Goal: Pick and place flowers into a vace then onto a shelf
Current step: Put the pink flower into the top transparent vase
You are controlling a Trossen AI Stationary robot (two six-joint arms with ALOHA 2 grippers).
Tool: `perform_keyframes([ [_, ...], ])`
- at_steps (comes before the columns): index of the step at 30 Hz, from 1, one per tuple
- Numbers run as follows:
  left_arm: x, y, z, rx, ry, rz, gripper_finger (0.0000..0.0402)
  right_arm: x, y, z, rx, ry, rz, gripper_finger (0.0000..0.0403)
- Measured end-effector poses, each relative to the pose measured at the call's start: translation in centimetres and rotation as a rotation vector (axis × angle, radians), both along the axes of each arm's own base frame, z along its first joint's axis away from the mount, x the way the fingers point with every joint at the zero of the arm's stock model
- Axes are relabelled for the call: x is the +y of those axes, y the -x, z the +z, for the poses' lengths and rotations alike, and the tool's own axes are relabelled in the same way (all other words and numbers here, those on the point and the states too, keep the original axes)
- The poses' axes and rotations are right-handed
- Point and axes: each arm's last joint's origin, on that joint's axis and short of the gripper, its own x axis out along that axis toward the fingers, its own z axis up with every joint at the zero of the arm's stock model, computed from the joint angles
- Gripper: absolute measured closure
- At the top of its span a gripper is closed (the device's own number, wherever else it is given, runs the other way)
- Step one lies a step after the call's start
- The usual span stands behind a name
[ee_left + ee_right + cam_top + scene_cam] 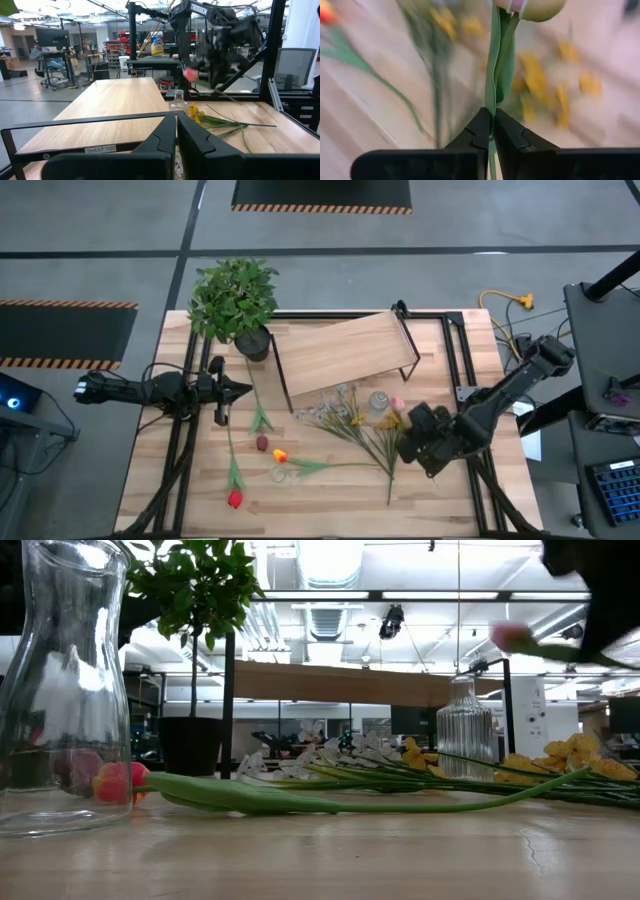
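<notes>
My right gripper is shut on the green stalk of the pink-bud flower. It is in the air right of the small ribbed glass vase. The bud also shows in the low view and the right wrist view. The other flowers lie flat on the table: yellow blooms, white sprays, an orange tulip and a red tulip. The shelf stands at the far middle. My left gripper is shut and empty, left of the shelf. My right gripper pinches the pink-bud flower's stalk between its two fingertips, some way below the bud. The stalk and its leaf run forward past the fingertips to the bud. In the low view the bud end hangs well above the table, over the lying flowers.
A bushy potted plant stands at the far left, beside the shelf's left end. A tall clear glass carafe stands near the front, by the tulips. Black frame rails run along both sides of the table.
</notes>
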Motion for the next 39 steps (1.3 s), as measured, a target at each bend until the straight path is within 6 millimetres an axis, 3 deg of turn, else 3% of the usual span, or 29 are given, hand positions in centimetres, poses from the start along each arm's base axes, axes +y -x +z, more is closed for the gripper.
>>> perform_keyframes([
  [9, 0.0, 0.0, 0.0, 0.000, 0.000, 0.000, 0.0402, 0.4, -2.0, 3.4, -0.314, 0.494, 0.284, 0.0392],
  [18, 0.0, 0.0, 0.0, 0.000, 0.000, 0.000, 0.0402, -0.8, -1.4, 5.6, -0.443, 0.899, -0.045, 0.0392],
  [21, 0.0, 0.0, 0.0, 0.000, 0.000, 0.000, 0.0402, -1.2, -1.1, 6.1, -0.468, 0.949, -0.125, 0.0392],
  [28, 0.0, 0.0, 0.0, 0.000, 0.000, 0.000, 0.0402, -3.0, -1.7, 6.4, -0.543, 0.871, -0.288, 0.0392],
  [39, 0.0, 0.0, 0.0, 0.000, 0.000, 0.001, 0.0402, -4.2, -2.3, 6.6, -0.554, 0.847, -0.369, 0.0392],
])
